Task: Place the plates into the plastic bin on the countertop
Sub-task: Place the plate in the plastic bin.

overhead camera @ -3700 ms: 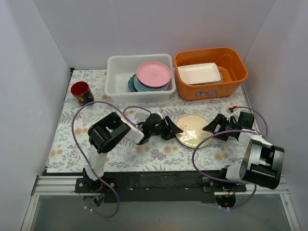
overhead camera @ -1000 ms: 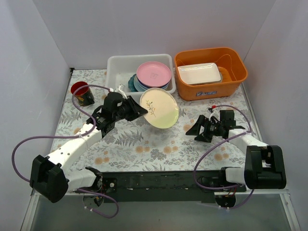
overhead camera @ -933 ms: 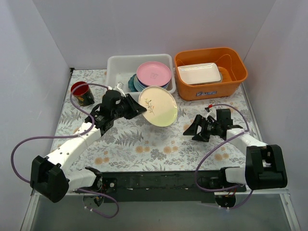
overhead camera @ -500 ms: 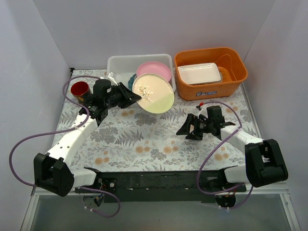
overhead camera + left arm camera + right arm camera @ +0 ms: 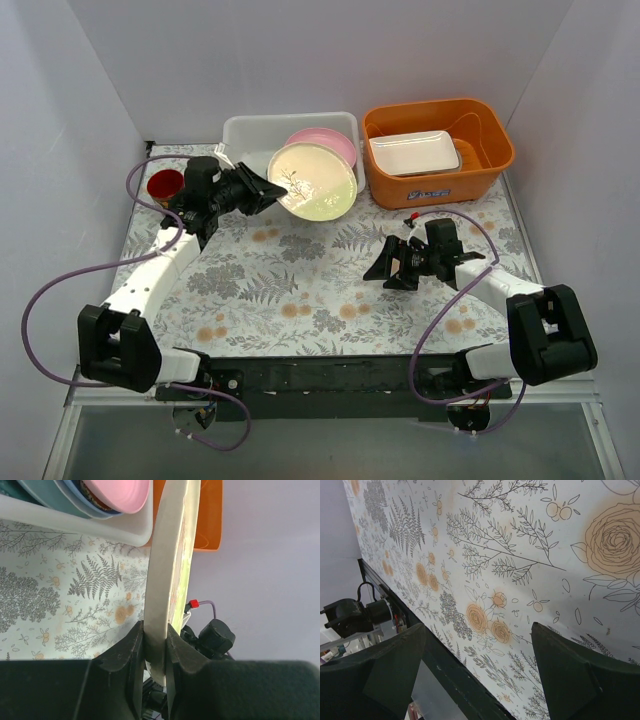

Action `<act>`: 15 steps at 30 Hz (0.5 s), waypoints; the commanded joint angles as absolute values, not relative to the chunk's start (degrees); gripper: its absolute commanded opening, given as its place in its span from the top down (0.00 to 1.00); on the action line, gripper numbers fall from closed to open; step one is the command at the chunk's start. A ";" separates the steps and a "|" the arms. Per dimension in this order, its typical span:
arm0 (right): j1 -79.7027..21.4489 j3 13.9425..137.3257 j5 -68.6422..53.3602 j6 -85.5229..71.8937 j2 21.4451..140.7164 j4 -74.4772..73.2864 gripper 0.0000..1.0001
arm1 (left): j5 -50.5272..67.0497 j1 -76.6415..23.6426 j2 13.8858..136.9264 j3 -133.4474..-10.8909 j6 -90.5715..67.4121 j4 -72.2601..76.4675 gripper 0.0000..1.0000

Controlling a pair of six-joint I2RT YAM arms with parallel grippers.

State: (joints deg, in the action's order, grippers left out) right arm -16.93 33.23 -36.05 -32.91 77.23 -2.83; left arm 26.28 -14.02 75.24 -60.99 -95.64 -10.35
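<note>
Cream, with a thin leaf drawing on it, the plate (image 5: 315, 180) is now up at the plastic bin (image 5: 240, 135). One second ago it was hanging over the flowered cloth in front of the bin; now, seen from above, it covers the front right part of the bin's rim and hides a part of the pink plate (image 5: 337, 142) that lies on top of the stack inside. The left gripper (image 5: 258, 188) holds it by the edge. In the left wrist view its two black fingers (image 5: 131, 652) are clenched on the rim from both sides, and the plate stands almost on its edge between them, so it is tilted and not yet flat. The left arm has stretched far forward to bring it there.

The right gripper (image 5: 388, 266) has moved well to the left over the countertop (image 5: 300, 285). Its fingers are spread wide and hold nothing; between them I see only the cloth.

For the task this means, I think, that the carrying is nearly finished. No other plate lies on the cloth. What remains is to level the plate over the stack, bring it down and release it. If it is let go while so tilted, it could slide off the pink plate or hit the bin's wall.
</note>
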 commanded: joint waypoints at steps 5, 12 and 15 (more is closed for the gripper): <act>-17.31 35.25 -35.68 -32.87 78.57 -1.32 0.07 | 31.82 -12.48 80.06 -71.09 -98.79 -0.35 1.00; -17.31 35.24 -35.77 -32.61 79.63 -0.97 0.07 | 31.73 -11.60 87.00 -75.93 -98.96 -0.35 1.00; -17.40 34.98 -35.77 -32.78 80.33 -0.53 0.07 | 32.17 -10.99 89.90 -76.99 -99.84 1.84 1.00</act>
State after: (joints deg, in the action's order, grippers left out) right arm -17.02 33.23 -35.88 -32.86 79.68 -2.74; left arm 28.71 -12.01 89.32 -72.07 -97.49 -6.83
